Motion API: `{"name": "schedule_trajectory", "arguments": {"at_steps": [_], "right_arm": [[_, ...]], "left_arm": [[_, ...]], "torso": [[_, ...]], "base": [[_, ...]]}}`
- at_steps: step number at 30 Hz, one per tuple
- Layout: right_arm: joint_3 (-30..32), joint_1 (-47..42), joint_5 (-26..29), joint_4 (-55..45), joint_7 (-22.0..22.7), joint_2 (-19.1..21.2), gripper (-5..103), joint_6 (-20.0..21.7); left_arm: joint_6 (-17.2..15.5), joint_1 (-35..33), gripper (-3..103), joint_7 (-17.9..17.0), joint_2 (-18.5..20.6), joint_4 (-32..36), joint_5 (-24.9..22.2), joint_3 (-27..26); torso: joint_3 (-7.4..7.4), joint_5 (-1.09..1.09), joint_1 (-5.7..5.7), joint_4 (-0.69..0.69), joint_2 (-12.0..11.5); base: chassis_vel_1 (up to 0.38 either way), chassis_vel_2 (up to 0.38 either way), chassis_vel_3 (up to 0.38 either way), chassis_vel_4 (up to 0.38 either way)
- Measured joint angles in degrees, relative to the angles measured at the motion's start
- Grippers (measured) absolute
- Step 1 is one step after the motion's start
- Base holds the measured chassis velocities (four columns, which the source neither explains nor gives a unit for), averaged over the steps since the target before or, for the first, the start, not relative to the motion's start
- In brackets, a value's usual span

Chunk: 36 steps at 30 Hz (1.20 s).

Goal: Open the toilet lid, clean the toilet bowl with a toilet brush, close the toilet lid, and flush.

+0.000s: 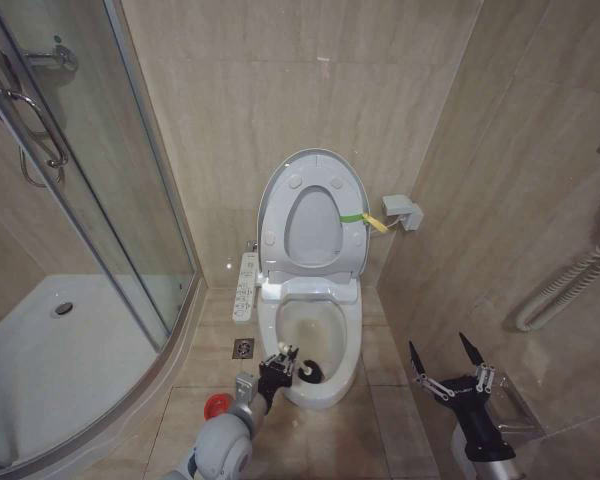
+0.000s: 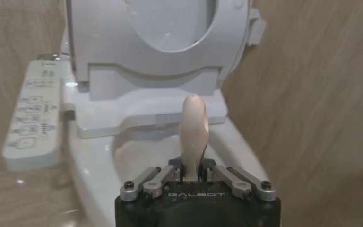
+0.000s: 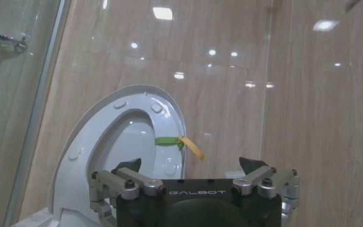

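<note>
1. Left gripper [image 1: 280,362], lower centre of the head view: jaws pinched on the pale handle of the toilet brush [image 1: 309,373]; in the left wrist view the handle [image 2: 193,132] rises from between the fingers [image 2: 145,182].
2. Brush head: a dark round tuft at the front rim of the toilet bowl [image 1: 315,330], just right of the gripper.
3. Right gripper [image 1: 448,372], lower right of the head view: jaws spread wide, holding nothing, well apart from the bowl.
4. Toilet lid [image 1: 313,215], centre of the head view: raised upright against the wall with the seat ring; a green-and-yellow tag [image 1: 365,218] hangs at its right edge.
5. Red cup holder [image 1: 217,405], lower left on the floor, beside the left arm.
6. Step in hand, as judged: scrubbing the stained bowl. Keep the bristles pressed to the ceramic below the rim and sweep round the stain.
7. Hard to make out: whether the bristles touch the inner wall or rest on the rim; the bowl's near inner wall is hidden.
</note>
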<state>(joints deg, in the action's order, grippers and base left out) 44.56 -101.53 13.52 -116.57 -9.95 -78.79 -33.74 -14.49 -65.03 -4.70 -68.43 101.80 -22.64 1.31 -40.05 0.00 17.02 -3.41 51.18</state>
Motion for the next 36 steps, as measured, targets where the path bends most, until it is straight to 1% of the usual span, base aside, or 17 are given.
{"name": "schedule_trajectory", "arguments": {"at_steps": [4,5,6,10,13,15,17,19,20,23,26,28,31,32,33,35,36], "right_arm": [[0.00,0.00,0.00,0.00,0.00,0.00,100,0.00],[0.00,0.00,0.00,0.00,0.00,0.00,100,0.00],[0.00,0.00,0.00,0.00,0.00,0.00,100,0.00],[0.00,0.00,0.00,0.00,0.00,0.00,100,0.00],[0.00,0.00,0.00,0.00,0.00,0.00,100,0.00],[0.00,0.00,0.00,0.00,0.00,0.00,100,0.00],[0.00,0.00,0.00,0.00,0.00,0.00,100,0.00],[0.00,0.00,0.00,0.00,0.00,0.00,100,0.00],[0.00,0.00,0.00,0.00,0.00,0.00,100,0.00],[0.00,0.00,0.00,0.00,0.00,0.00,100,0.00],[0.00,0.00,0.00,0.00,0.00,0.00,100,0.00],[0.00,0.00,0.00,0.00,0.00,0.00,100,0.00],[0.00,0.00,0.00,0.00,0.00,0.00,100,0.00],[0.00,0.00,0.00,0.00,0.00,0.00,100,0.00],[0.00,0.00,0.00,0.00,0.00,0.00,100,0.00],[0.00,0.00,0.00,0.00,0.00,0.00,100,0.00],[0.00,0.00,0.00,0.00,0.00,0.00,100,0.00]], "left_arm": [[-1.55,2.01,18,0.98,0.80,-1.80,1.51,0.29],[-1.94,4.20,18,1.87,0.77,-4.66,1.53,1.28],[-1.94,4.20,18,1.87,0.77,-4.66,1.53,1.28],[-1.10,6.09,18,3.12,-1.06,-9.06,1.54,2.50],[-0.64,6.13,18,3.42,-1.88,-9.95,1.43,2.93],[-0.62,5.63,18,3.24,-2.06,-9.19,0.90,3.33],[-1.03,4.20,18,2.43,-1.43,-5.70,-0.38,4.15],[-2.67,1.72,18,0.48,0.71,0.43,-3.11,4.34],[-2.67,1.72,18,0.48,0.71,0.43,-3.11,4.34],[-4.06,-0.44,18,-1.12,2.71,5.44,-4.89,3.66],[-4.76,-1.70,18,-1.91,4.19,7.81,-5.88,2.63],[-4.76,-1.77,18,-1.90,4.27,7.73,-6.00,2.36],[-4.49,-0.70,18,-0.85,3.28,3.91,-8.36,1.53],[-4.49,-0.70,18,-0.85,3.28,3.91,-8.36,1.53],[-4.18,0.52,18,0.39,2.60,1.66,-10.19,1.31],[-3.82,2.19,18,1.87,1.93,-0.58,-11.25,1.25],[-3.82,2.19,18,1.87,1.93,-0.58,-11.25,1.25]], "torso": [[0.00,0.00,0.00,0.00,0.00],[0.00,0.00,0.00,0.00,0.00],[0.00,0.00,0.00,0.00,0.00],[0.00,0.01,0.01,0.00,0.00],[-0.01,0.00,0.01,0.01,0.00],[-0.01,0.00,0.01,0.00,0.00],[-0.01,0.00,0.01,0.00,0.00],[0.00,0.02,0.00,0.01,0.00],[0.00,0.02,0.00,0.01,0.00],[0.00,0.01,0.00,0.01,0.00],[0.00,0.01,0.00,0.01,0.00],[0.00,0.01,0.00,0.01,0.00],[0.00,0.00,0.01,0.01,0.00],[0.00,0.00,0.01,0.01,0.00],[0.00,-0.01,0.00,0.00,0.00],[-0.01,0.00,0.01,0.00,0.00],[-0.01,0.00,0.01,0.00,0.00]], "base": [[0.000,0.000,0.000,0.000],[0.000,0.000,0.000,0.000],[0.000,0.000,0.000,0.000],[0.000,0.000,0.000,0.000],[0.000,0.000,0.000,0.000],[0.000,0.000,0.000,0.000],[0.000,0.000,0.000,0.000],[0.000,0.000,0.000,0.000],[0.000,0.000,0.000,0.000],[0.000,0.000,0.000,0.000],[0.000,0.000,0.000,0.000],[0.000,0.000,0.000,0.000],[0.000,0.000,0.000,0.000],[0.000,0.000,0.000,0.000],[0.000,0.000,0.000,0.000],[0.000,0.000,0.000,0.000],[0.000,0.000,0.000,0.000]]}}
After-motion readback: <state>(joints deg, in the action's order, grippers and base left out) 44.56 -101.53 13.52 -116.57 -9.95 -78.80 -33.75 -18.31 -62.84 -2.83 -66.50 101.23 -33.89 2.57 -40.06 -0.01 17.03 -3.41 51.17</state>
